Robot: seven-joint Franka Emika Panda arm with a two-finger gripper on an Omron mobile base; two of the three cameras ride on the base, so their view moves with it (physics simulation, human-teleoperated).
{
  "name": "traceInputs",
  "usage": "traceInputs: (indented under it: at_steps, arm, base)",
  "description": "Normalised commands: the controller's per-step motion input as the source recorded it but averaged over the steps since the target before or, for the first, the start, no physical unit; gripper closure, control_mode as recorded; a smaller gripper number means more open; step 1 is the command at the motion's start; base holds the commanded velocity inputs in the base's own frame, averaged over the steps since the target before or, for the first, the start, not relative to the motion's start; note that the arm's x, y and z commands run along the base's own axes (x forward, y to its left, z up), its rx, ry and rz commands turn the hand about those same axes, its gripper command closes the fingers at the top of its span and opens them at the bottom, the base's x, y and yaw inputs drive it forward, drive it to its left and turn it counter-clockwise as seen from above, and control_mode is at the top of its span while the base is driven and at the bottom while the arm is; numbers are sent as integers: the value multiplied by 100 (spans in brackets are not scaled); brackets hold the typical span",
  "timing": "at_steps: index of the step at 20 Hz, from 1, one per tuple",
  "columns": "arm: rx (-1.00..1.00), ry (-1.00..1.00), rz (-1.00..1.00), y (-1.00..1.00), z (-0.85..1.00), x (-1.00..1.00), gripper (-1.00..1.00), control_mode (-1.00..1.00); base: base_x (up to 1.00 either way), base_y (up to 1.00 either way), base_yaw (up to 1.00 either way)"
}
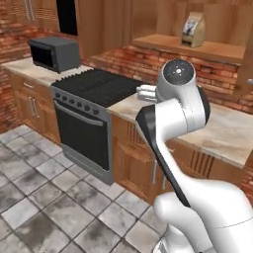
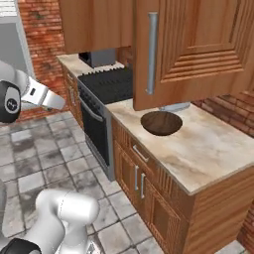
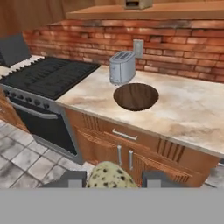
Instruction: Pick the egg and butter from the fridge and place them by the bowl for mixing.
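Observation:
In the hand view a pale speckled egg [image 3: 109, 176] sits between my two dark fingertips [image 3: 72, 178], and my gripper [image 3: 112, 179] is shut on it. It hangs over the tiled floor in front of the wooden cabinets. The dark brown wooden bowl [image 3: 136, 96] rests on the marble counter [image 3: 188, 109] ahead of the hand, close to the counter's front edge; it also lies under the upper cabinet in the right base view, bowl [image 2: 161, 123]. The butter and the fridge are out of view.
A silver toaster [image 3: 121, 67] stands just behind the bowl on its left. A black stove [image 3: 48, 76] adjoins the counter's left end, with a microwave [image 1: 54, 53] beyond it. A wooden upper cabinet [image 2: 193, 49] hangs over the counter. A bag [image 1: 192, 29] sits on a high shelf.

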Motion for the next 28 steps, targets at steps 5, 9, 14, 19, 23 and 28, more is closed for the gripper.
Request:
traceInputs:
  at_steps: [5, 9, 14, 19, 23, 28]
  arm:
    - [0, 0, 0, 0, 0, 0, 100, 100]
    - [0, 0, 0, 0, 0, 0, 100, 100]
    - [0, 0, 0, 0, 0, 0, 100, 100]
    - [0, 0, 0, 0, 0, 0, 100, 100]
    - [0, 0, 0, 0, 0, 0, 100, 100]
    - [0, 0, 0, 0, 0, 0, 100, 100]
  base:
    - [29, 78, -72]
    - [2, 43, -80]
    - [0, 36, -80]
    - [1, 11, -25]
    - [7, 17, 0]
    - [31, 64, 0]
